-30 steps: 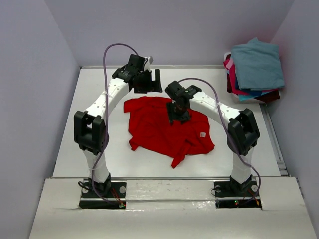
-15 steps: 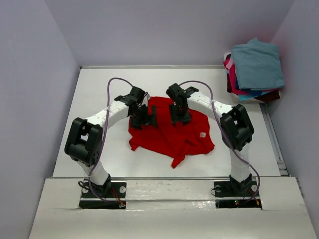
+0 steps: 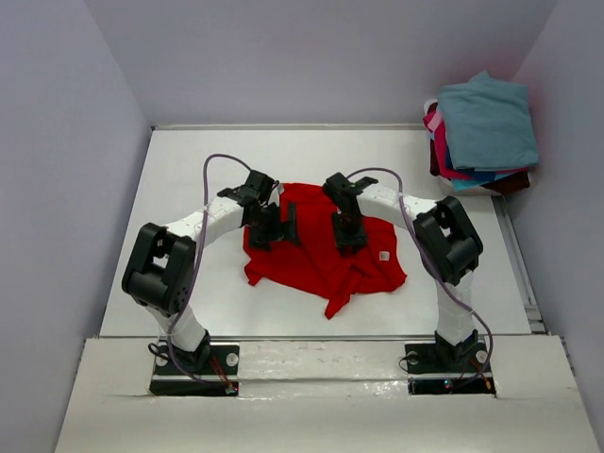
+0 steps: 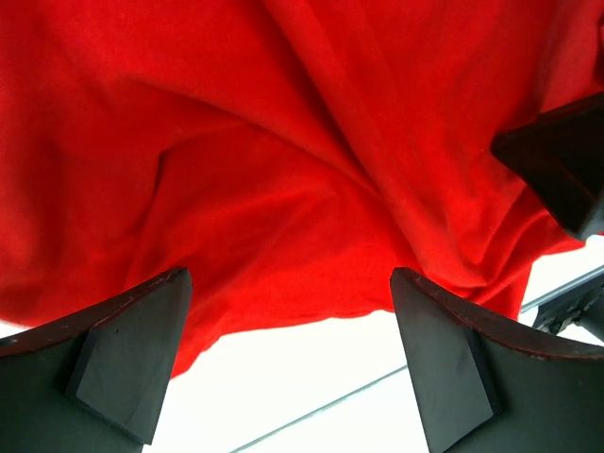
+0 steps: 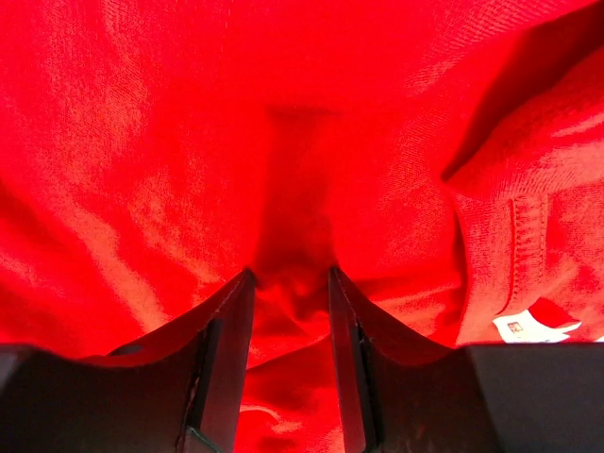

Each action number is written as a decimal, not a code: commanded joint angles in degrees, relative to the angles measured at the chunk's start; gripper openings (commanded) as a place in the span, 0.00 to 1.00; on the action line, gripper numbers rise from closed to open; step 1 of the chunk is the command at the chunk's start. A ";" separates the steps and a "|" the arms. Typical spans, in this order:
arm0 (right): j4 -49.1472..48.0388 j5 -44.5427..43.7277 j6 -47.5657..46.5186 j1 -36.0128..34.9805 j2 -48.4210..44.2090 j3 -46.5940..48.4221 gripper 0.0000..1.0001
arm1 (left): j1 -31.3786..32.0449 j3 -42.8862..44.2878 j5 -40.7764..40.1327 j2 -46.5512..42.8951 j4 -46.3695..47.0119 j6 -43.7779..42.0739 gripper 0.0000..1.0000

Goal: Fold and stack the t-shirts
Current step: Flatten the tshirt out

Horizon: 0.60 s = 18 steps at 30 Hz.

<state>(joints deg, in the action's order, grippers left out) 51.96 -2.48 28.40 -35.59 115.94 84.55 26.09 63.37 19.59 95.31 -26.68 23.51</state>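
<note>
Red t-shirt: lies unfolded and rumpled at the middle of the surface, creased and bunched, one sleeve or corner trailing toward the bottom of the top view; a small white label shows near its right edge.
Stack: the other shirts sit piled in the upper right of the top view, teal-blue on top with pink, blue and dark maroon edges below, well apart from the red one.
Left fingers: spread wide and holding nothing, poised over the shirt's front edge, where red cloth meets bare white surface.
Right fingers: drawn close on either side of a raised ridge of red cloth that fills the gap between them; by the look of it, a pinch on the shirt near its middle.
Step in hand: probably gripping the red shirt so it can be spread flat; no fold is made yet.
Next move: likely the left fingers need to drop onto the hem and clamp it. Then both arms can lift and pull apart, evenly, so the cloth flattens without slipping free.
</note>
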 commanded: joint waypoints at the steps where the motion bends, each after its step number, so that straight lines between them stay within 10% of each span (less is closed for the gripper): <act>1: -2.92 0.55 0.95 -0.18 0.25 -0.79 0.42 | -0.16 -3.16 2.64 2.69 3.03 1.28 0.99; 18: -6.61 -0.51 0.87 8.43 -3.26 -9.57 0.40 | -5.07 -11.86 6.60 0.68 7.43 3.74 0.99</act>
<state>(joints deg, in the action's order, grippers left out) 47.48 -0.14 29.65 -30.83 112.84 79.22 23.53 55.00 28.38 97.23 -16.93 28.23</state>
